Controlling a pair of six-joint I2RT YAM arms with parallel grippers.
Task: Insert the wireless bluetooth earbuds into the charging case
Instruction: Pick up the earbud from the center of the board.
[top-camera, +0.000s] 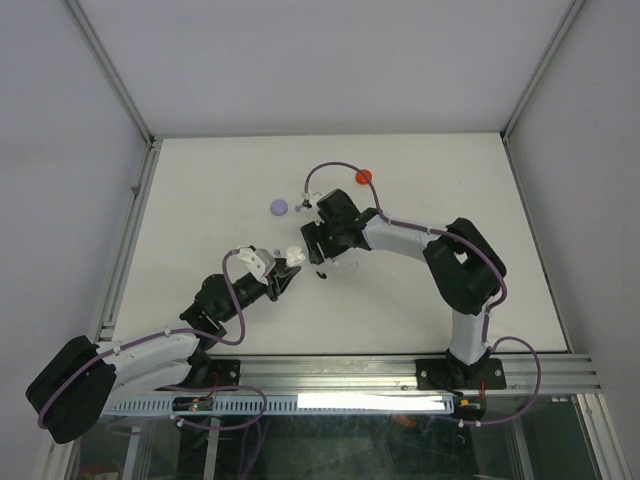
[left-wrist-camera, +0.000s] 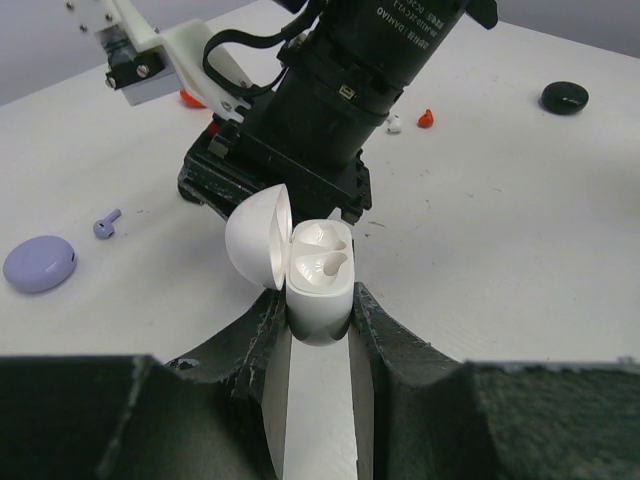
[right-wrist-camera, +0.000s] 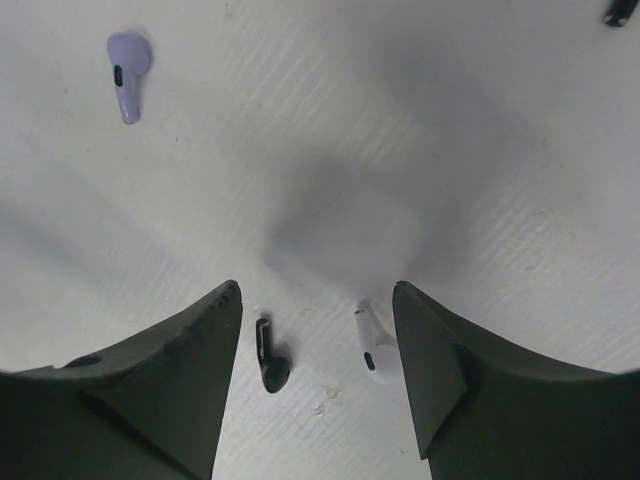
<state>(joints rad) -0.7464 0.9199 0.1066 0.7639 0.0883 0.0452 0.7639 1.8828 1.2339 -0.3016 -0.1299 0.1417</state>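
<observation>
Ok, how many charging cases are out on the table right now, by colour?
white case (open, held in the left fingers): 1
lilac case: 1
red case: 1
black case: 1
Total: 4

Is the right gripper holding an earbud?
No, the right gripper is open; a black earbud and a white earbud lie between its fingers.

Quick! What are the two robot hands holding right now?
Left gripper: shut on the open white case.
Right gripper: open, holding nothing.
</observation>
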